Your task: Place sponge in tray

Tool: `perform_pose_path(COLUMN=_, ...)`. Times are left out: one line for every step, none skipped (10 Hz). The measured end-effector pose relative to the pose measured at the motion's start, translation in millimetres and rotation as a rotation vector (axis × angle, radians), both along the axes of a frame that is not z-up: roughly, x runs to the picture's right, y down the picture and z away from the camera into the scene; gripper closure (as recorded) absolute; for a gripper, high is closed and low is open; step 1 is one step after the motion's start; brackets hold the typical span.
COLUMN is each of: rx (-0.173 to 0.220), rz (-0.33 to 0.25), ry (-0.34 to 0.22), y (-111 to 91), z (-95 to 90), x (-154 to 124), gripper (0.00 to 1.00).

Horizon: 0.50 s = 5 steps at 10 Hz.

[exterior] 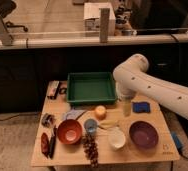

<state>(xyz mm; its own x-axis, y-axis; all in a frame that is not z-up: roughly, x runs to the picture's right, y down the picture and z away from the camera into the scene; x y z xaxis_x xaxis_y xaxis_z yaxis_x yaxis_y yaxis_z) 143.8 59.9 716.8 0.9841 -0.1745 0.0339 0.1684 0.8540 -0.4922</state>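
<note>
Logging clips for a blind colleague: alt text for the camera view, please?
The robot's white arm reaches in from the right, its gripper hanging over the wooden table between the empty green tray and the blue sponge, which lies on the table outside the tray. A red bowl, a purple bowl and an orange also sit there.

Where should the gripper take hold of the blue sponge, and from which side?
Probably from straight above, closing across its narrower front-to-back span at the middle. The sponge lies flat on the table, so its low edges offer little from the side. The gripper hangs just left of it in the view, near the right front corner of the tray.
</note>
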Motion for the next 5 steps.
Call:
perform_pose_path(rx=-0.001, rz=-0.006, ry=-0.006, y=-2.9, z=3.2, x=-6.7, gripper=0.20)
perform_pose_path(rx=-0.002, rz=-0.015, ry=-0.012, y=-5.5, z=5.7, x=-6.9, gripper=0.20)
perform_pose_path(rx=-0.002, rz=-0.024, ry=-0.018, y=-6.8, z=7.3, x=-5.2, gripper=0.20)
perform_pose_path(rx=-0.001, rz=-0.031, ry=-0.023, y=-8.1, z=9.1, x=-5.7, gripper=0.20)
perform_pose_path(rx=0.000, rz=-0.039, ry=-0.035, y=-10.4, z=12.0, x=-14.5, gripper=0.20)
